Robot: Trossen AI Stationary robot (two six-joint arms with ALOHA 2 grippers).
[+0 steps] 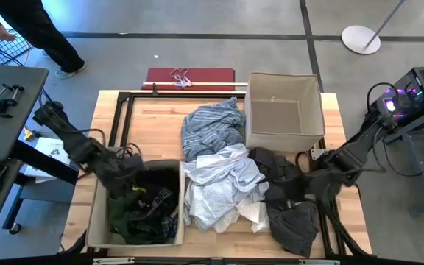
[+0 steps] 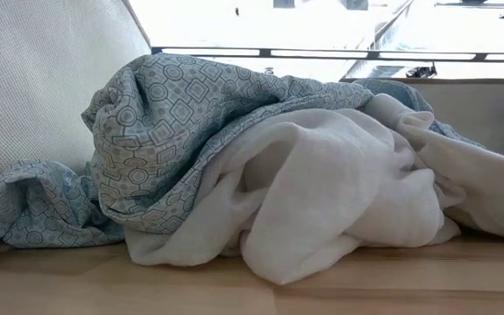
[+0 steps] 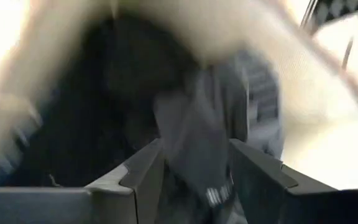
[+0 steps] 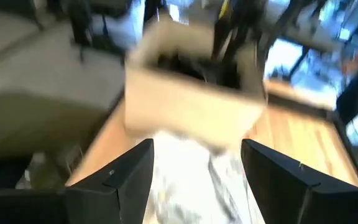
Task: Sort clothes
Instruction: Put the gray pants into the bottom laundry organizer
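Note:
My left gripper [image 1: 132,179] is over the near-left beige fabric box [image 1: 99,221], part open and empty. The box holds dark green and dark clothes [image 1: 144,219]. My right gripper [image 1: 305,182] is open and empty above the charcoal grey pieces [image 1: 293,221] at the near right; its wrist view looks over white cloth [image 4: 191,168] toward the left box [image 4: 185,99]. A light blue striped shirt [image 1: 212,125] and a white and pale patterned pile [image 1: 223,184] lie on the table's middle. The pile also shows in the low view [image 2: 322,192]. My left gripper has nothing between its two fingers [image 3: 143,177], with a dark grey garment showing beyond the gap. The cloth lies below the fingers in the box. The view is blurred.
A second beige box [image 1: 284,110] stands open at the far right of the table. A black frame [image 1: 120,118] lies on the far-left tabletop, and a red flat thing [image 1: 190,76] lies beyond the far edge. A person [image 1: 43,29] walks at the far left.

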